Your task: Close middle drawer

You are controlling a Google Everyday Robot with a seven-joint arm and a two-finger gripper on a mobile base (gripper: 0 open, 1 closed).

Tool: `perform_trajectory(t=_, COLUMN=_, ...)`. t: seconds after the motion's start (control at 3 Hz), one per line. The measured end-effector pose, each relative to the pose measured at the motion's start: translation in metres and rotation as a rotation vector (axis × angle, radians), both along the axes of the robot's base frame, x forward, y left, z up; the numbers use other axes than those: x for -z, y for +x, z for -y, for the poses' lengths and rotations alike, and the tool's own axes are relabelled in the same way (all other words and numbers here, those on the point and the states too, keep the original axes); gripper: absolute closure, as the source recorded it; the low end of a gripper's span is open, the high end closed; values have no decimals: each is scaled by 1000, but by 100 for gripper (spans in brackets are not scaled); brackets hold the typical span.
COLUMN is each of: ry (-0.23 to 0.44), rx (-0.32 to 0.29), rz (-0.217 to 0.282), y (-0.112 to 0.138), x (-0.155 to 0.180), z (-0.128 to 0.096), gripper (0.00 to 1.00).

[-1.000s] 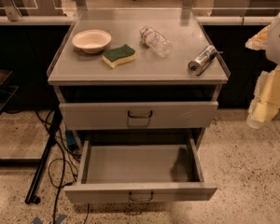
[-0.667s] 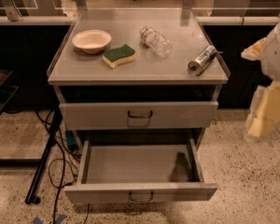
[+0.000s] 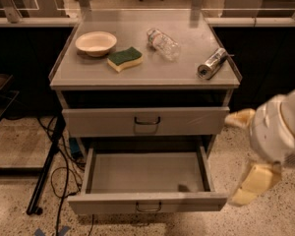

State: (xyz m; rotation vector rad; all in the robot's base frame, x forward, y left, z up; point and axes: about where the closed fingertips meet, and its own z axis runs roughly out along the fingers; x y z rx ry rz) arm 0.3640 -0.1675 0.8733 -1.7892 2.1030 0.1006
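The middle drawer [image 3: 147, 173] is pulled far out of the grey cabinet and looks empty inside. Its slim front [image 3: 108, 203] with a small wire pull [image 3: 148, 208] faces me low in the view. The taller drawer front [image 3: 98, 122] with the darker handle sits above it, slightly out. The lowest drawer is hidden under the open one. My gripper [image 3: 253, 178], on the white arm [image 3: 280, 132], hangs to the right of the cabinet, beside the open drawer's right front corner and apart from it.
On the cabinet top [image 3: 152, 70] lie a bowl [image 3: 95, 43], a green-and-yellow sponge [image 3: 124, 58], a clear plastic bottle [image 3: 162, 43] and a silver can [image 3: 212, 63]. A black stand leg and cables [image 3: 46, 166] lie on the speckled floor to the left.
The arm and gripper have moved down and a little left, from beside the cabinet top to beside the open drawer. The drawers and the items on top have not moved.
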Motion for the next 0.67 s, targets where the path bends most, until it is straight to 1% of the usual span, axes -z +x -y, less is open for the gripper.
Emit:
perform_trajectory(t=0.33, ry=138, rx=-1, rz=-53, y=-29, x=80, z=-20, gripper=47)
perform_trajectory(t=0.67, ry=202, rx=32, rz=-113, y=-43, x=134, z=-34, gripper=70)
